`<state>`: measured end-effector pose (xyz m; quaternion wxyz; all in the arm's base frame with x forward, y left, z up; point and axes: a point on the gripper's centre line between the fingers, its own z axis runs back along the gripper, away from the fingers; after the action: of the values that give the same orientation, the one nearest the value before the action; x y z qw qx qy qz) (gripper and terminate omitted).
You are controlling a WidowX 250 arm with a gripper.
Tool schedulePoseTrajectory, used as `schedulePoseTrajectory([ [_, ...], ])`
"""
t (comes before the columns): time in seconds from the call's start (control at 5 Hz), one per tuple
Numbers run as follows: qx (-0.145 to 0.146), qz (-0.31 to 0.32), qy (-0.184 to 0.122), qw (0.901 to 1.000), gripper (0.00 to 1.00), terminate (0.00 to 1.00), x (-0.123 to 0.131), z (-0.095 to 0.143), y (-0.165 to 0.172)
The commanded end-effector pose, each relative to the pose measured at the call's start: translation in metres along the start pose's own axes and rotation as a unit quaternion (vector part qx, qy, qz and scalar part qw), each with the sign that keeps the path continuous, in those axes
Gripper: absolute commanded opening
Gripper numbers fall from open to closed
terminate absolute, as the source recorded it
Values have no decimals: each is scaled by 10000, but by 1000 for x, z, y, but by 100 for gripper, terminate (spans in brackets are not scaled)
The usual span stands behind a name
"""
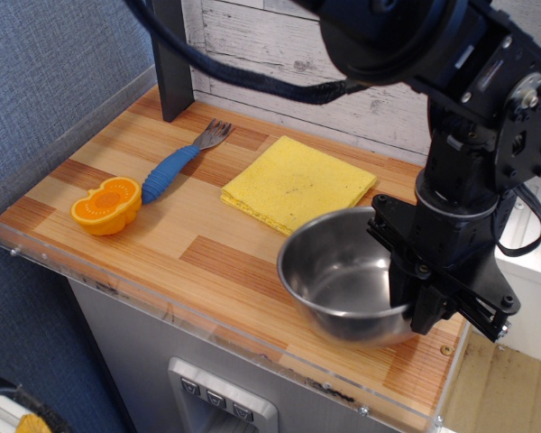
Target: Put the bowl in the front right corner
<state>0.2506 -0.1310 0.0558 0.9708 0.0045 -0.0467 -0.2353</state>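
My pincer (413, 302) stands at the lower right of the frame, pointing down over the right rim of the bowl (338, 275). It is clenched on the bowl's wall there: one black finger reaches inside the bowl and the rest of the assembly sits outside the rim, hiding that side of the bowl. The exact contact of the pads is hidden from view.

The bowl is at the lower right of the frame, tilted, with its opening leaning toward the left and its lower edge blurred. Whether its base rests fully on the tabletop (117, 158) I cannot tell. Its upper left rim overlaps the lower corner of the yellow cloth (293, 179), which lies flat at centre frame.

The front right corner (428, 365) of the striped wood surface shows just below and to the right of the bowl, with a small brass screw (446, 349) near the clear acrylic edging (72, 271). The bowl's shadow reaches close to the screw.

At the left of the frame lies an orange half (107, 204), cut face up. Just beside it, to its upper right, a blue-handled fork (180, 162) lies slanted, tines toward the upper centre. Both are well apart from the bowl. A dark post (170, 56) rises at the upper left against the whitewashed plank wall (279, 45).
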Motion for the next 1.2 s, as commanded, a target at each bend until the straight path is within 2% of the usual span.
schedulePoseTrajectory([
  [0.0, -101, 5, -382, 9992, 100, 0, 3, 36, 11],
  [0.2, -171, 248, -896, 9955, 100, 0, -3, 86, 26],
  [0.4, 127, 1411, -1115, 9836, 100, 0, -26, 137, 67],
  [0.6, 227, 2060, -878, 9744, 100, 0, -37, 149, 105],
  [0.8, 160, 2102, -358, 9769, 100, 0, -31, 124, 121],
  [1.0, 56, 1970, -121, 9803, 100, 0, -30, 108, 125],
])
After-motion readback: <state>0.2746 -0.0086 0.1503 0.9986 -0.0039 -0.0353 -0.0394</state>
